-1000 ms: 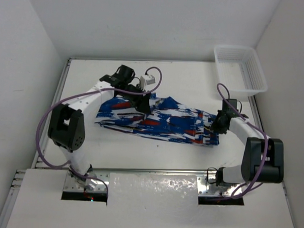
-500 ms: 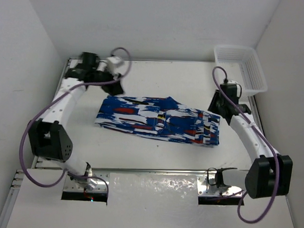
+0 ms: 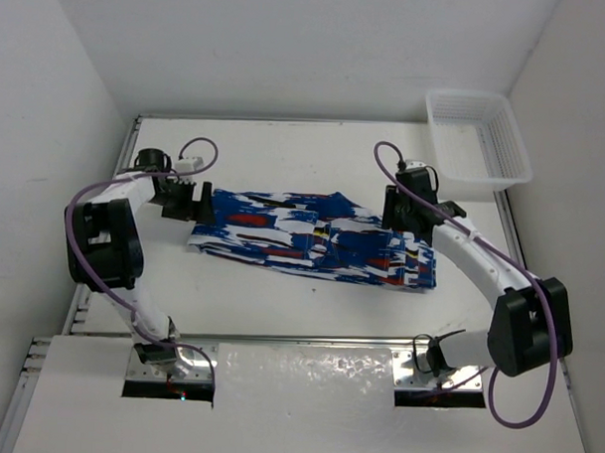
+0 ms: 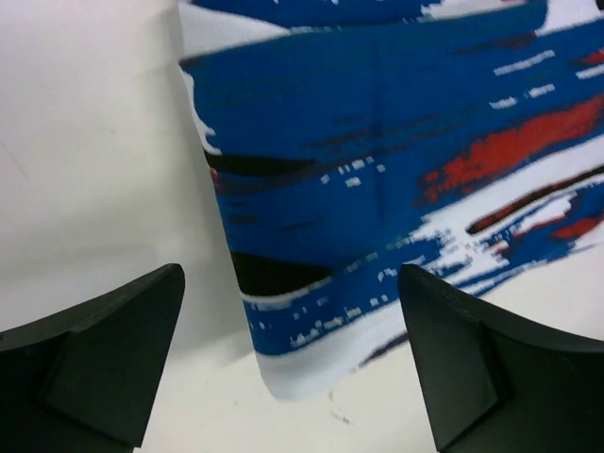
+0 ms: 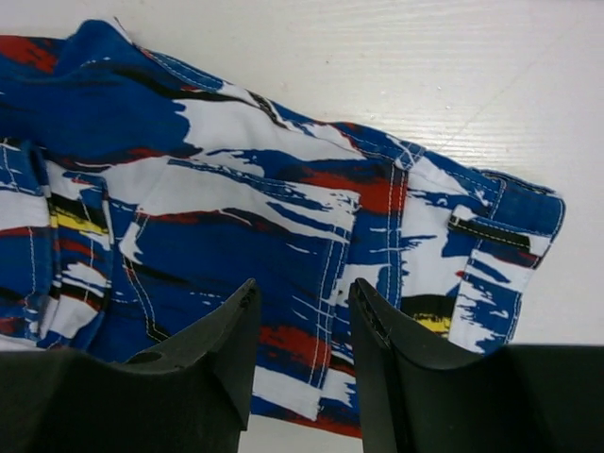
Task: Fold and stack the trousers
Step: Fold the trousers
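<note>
White walls [image 3: 289, 47] close in a white worktop [image 3: 285, 156], and across its middle we see the trousers [image 3: 312, 237], folded lengthwise into one long strip. They are royal blue with white, red, black and small yellow streaks. The strip runs left to right on a slight slant, its right end nearer the arm bases than its left. A white plastic mesh basket [image 3: 480, 133] sits at the far right corner, well apart from the cloth.

We find the left claw [image 3: 189, 201] just at the left end of the strip, the leg end. From its wrist camera, its two dark fingers [image 4: 94, 359] stand wide apart. The end of the folded leg lies flat on the worktop between and ahead of them. We cannot tell whether the tips touch the surface.

We see the right claw [image 3: 397, 212] over the far edge of the strip's right part, near the waist. Its wrist camera shows the jaws parted by only a narrow gap and not clamped on the cloth, with patterned fabric visible through the gap. A back pocket [image 5: 255, 226] with white stitching lies ahead of them. A belt loop [image 5: 486, 231] sits on the waistband to the right. Purple cables [image 3: 83, 249] loop along both arms.
</note>
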